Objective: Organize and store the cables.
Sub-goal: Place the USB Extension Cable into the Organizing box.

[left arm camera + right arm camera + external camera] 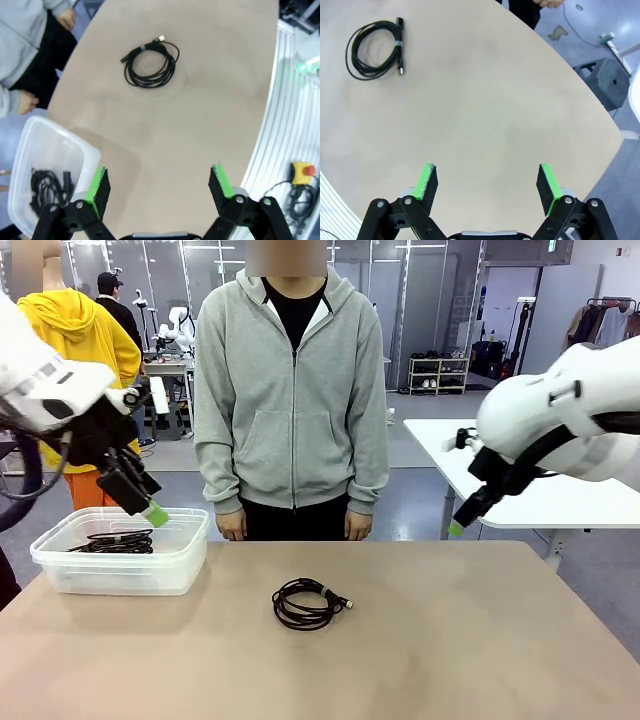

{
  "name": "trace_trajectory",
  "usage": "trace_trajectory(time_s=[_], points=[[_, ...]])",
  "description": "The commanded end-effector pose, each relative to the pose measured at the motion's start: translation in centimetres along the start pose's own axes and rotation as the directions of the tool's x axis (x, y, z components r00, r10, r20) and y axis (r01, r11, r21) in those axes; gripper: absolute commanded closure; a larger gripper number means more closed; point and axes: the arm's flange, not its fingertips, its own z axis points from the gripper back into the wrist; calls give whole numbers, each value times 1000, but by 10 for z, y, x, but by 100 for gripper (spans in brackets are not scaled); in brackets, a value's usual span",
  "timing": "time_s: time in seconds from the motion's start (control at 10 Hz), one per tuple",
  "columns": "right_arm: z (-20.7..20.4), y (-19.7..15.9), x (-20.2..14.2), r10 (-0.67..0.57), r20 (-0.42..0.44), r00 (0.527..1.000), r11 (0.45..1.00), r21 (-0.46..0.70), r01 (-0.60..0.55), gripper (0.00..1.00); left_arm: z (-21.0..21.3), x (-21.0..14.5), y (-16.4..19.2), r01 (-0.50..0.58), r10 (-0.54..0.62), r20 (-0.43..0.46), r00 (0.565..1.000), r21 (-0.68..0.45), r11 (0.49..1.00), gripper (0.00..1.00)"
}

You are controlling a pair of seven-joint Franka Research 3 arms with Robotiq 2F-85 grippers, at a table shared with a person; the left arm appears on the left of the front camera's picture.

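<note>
One coiled black cable (309, 603) lies on the tan table (450, 640) near its middle; it also appears in the left wrist view (151, 63) and in the right wrist view (376, 48). Another coiled cable (116, 540) rests inside the clear plastic bin (60, 570) at the table's left, seen too from the left wrist (47, 187). My left gripper (159, 186) hangs open above the bin's right edge, nothing between its fingers. My right gripper (486, 184) is open, raised over the table's right side, well apart from the loose cable.
A person in a grey hoodie (292, 400) stands at the far edge, hands (231, 525) down at the table rim. A white table (540, 490) stands behind on the right. An emergency-stop button (303, 172) sits beside the table.
</note>
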Motion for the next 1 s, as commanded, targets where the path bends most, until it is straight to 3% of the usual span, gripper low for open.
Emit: trace_trajectory(time_s=[0.0,0.3,0.7,0.9], points=[[18,1,-35,32,46,998,999,16,-33,0,-28,30,29,95,-97,-28,995,-69,993,0],[48,8,-81,-61,86,994,994,-81,68,0,-84,74,50,191,-202,-51,978,-166,967,0],[93,27,-121,-112,150,982,975,-174,138,0,-152,102,63,324,-341,-46,939,-220,920,0],[122,10,-157,-133,228,965,984,-90,157,0,-169,107,58,369,-393,-44,918,-262,892,0]])
